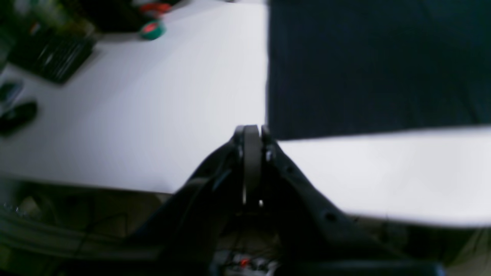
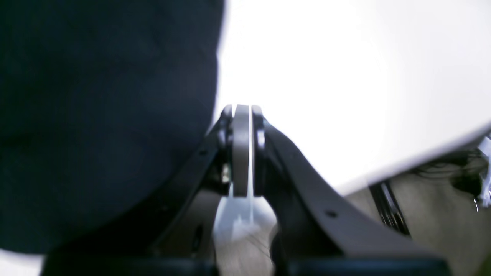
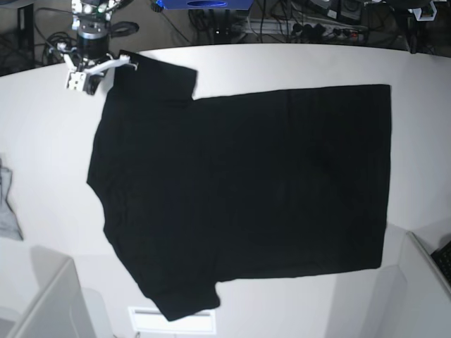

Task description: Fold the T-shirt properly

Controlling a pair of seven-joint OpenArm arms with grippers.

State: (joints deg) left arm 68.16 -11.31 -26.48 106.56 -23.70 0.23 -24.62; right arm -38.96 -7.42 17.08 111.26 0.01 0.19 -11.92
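Nearest my base camera sat the white table (image 3: 49, 141), its front edge running under the lens, and it was also the largest thing I had on screen. Spread flat across most of it lay the T-shirt (image 3: 246, 190), plain black side up, hem toward the view's right, collar end toward the left, one sleeve reaching the far left corner and the other hanging toward the near edge. I saw no print on the upper face.

At the far left corner the right gripper (image 3: 90, 67) hung just beside the upper sleeve. Through its wrist camera the right gripper (image 2: 241, 115) had its pads pressed flat together with nothing between them, the dark cloth (image 2: 96, 115) lying immediately to the left of the fingers.

The left gripper (image 1: 251, 132) was likewise clenched on nothing, its tips high up by the table's far edge, clear of the corner of the shirt (image 1: 376, 65).

A small grey cloth (image 3: 7, 211) lay at the table's left edge, well apart from the shirt. A green tape roll (image 1: 152, 30) sat off in the clutter beyond.
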